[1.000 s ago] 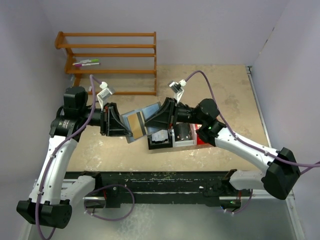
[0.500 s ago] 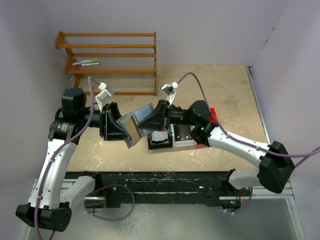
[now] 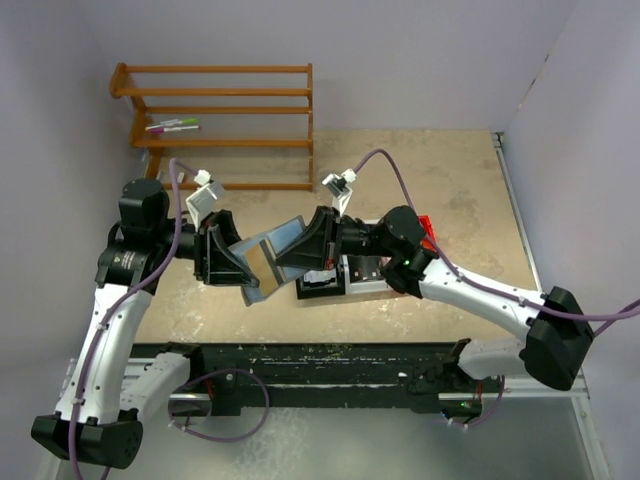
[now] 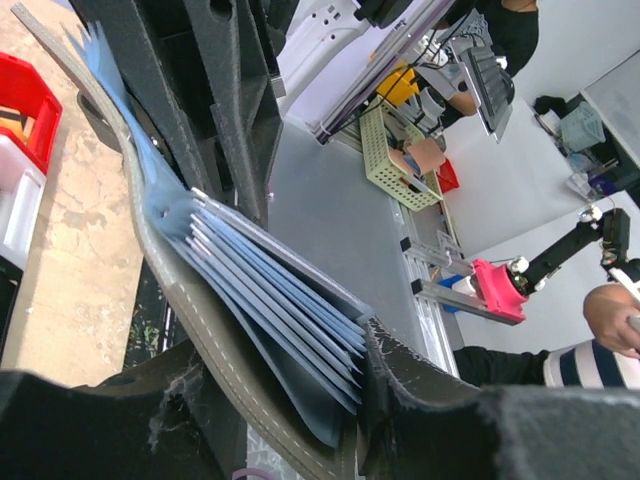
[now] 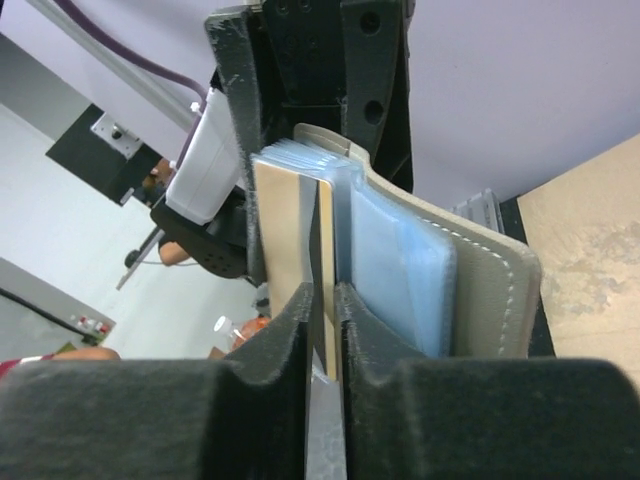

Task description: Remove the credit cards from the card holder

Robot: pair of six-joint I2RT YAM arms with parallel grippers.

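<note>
The right gripper (image 5: 322, 305), wider a moment ago, now pinches the edge of what looks like the tan-gold card (image 5: 285, 240) inside the card holder (image 5: 495, 290), which the left gripper (image 4: 290, 385) clamps aloft, so a first pull-out seems ready.

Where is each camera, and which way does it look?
Top: high behind the arms, looking down at the table; both arms show.
Left wrist: on the left arm, looking past the left tool at the card holder.
Right wrist: on the right arm, looking past the right tool at a gold card.
All three share the card holder.
</note>
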